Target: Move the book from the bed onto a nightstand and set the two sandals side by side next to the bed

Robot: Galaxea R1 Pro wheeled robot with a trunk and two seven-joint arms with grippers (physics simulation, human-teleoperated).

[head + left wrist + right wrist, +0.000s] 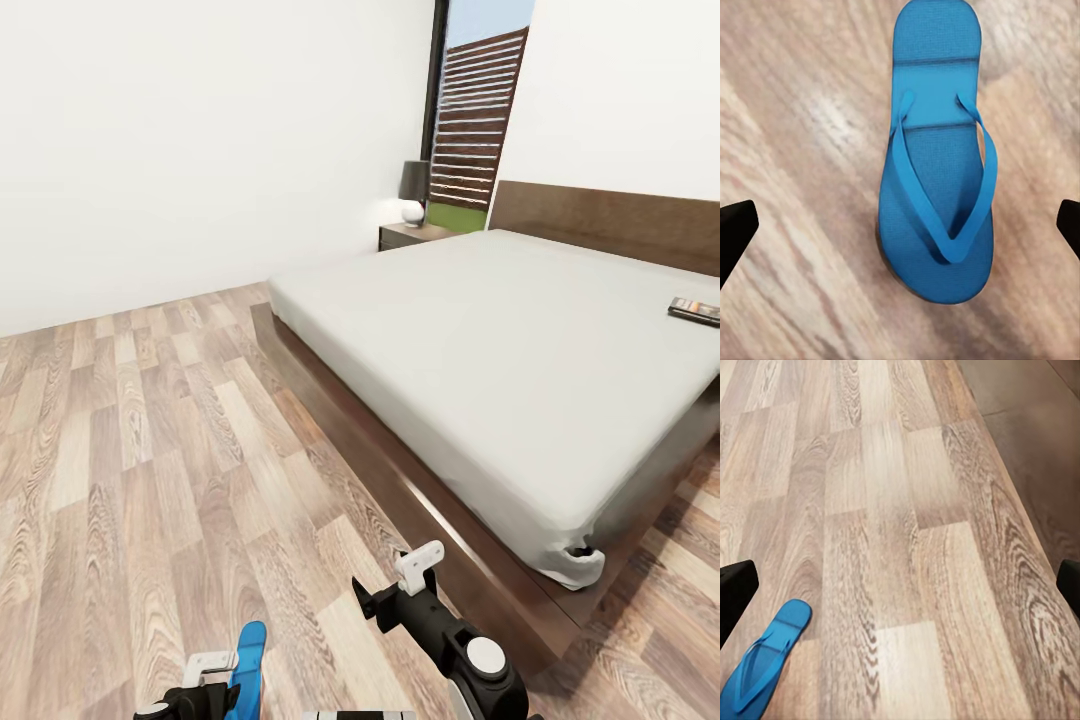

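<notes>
Left tool (900, 225) hangs spread wide over a blue sandal (936, 150) lying flat on the wood floor (150, 450), not touching it. Right tool (900, 585) also wide, holding nothing, near the bed (520, 360) frame's foot corner. Book (695, 311) lies on the mattress, toward the headboard. Nightstand (412, 235) with a lamp (414, 190) stands beside the bed's head.

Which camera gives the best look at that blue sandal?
The left wrist view: the sandal lies whole on the floor, straps clear. The right wrist view catches part of it at a corner; the head view shows just its tip.
</notes>
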